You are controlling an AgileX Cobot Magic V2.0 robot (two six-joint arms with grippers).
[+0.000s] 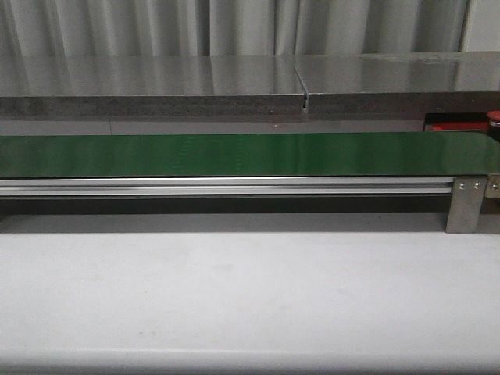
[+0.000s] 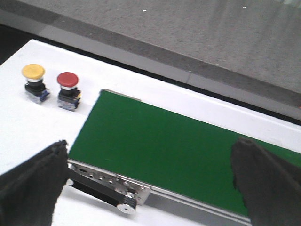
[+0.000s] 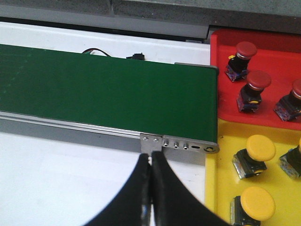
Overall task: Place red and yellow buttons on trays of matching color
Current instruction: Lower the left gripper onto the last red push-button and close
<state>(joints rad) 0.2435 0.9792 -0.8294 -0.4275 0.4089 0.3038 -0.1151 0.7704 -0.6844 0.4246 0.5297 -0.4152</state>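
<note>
Front view: green belt (image 1: 234, 155) spans the middle of the frame, left to right. A sliver of the red tray (image 1: 461, 125) and a dark-red cap at the right edge, just above the belt end. No arms in this view.

Left wrist view: left gripper (image 2: 150, 181) jaws wide apart, nothing between them; dark fingers (image 2: 30, 186) at the lower left and lower right corners. It hangs over the belt's end. Upper left of the frame: one yellow button (image 2: 34, 82) and one red button (image 2: 67, 89) stand upright side by side on the white table (image 2: 28, 127), just off the belt end, not touching each other.

Right wrist view: right gripper (image 3: 150, 188) fingers pressed together, holding nothing, bottom centre, in front of the belt's other end. Right side of the frame: red tray (image 3: 221, 70) at top with three red buttons (image 3: 251, 89) on it. Yellow tray (image 3: 216, 188) right below it, edges touching, with yellow buttons (image 3: 256, 153) on it, some cut off by the frame edge.
</note>
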